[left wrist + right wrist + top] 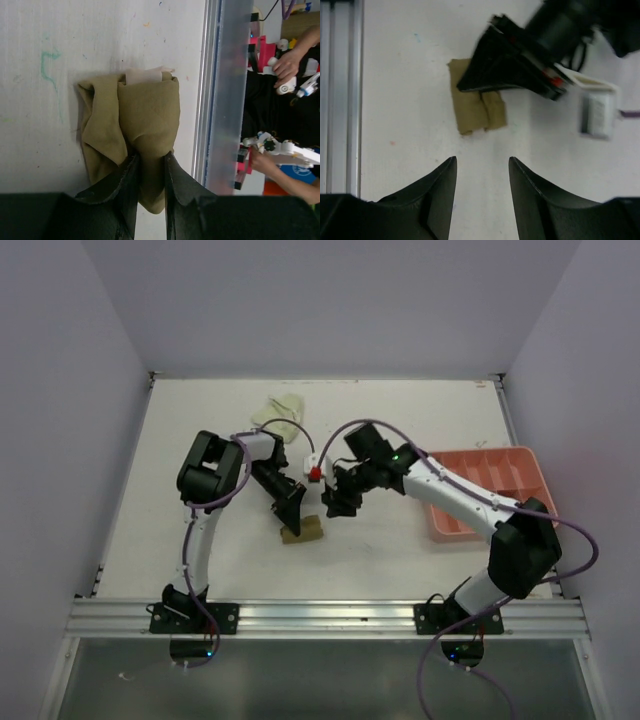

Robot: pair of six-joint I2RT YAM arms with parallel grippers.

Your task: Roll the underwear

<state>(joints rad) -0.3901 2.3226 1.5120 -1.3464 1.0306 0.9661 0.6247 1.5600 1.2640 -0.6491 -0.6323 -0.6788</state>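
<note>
A folded olive-tan underwear (303, 529) lies on the white table near the middle front. My left gripper (290, 508) presses down on it, and in the left wrist view its jaws are shut on a fold of the olive-tan underwear (145, 125), gripper (151, 160). The right wrist view shows the same cloth (475, 102) under the left gripper. My right gripper (340, 502) hovers just right of the cloth, open and empty (482, 162). A pale yellow-green underwear (285, 407) lies at the back of the table.
A salmon-pink compartment tray (487, 488) sits at the right, under the right arm. A small white block with a red part (315, 469) is attached to a purple cable between the two arms. The metal rail (320, 617) runs along the near edge.
</note>
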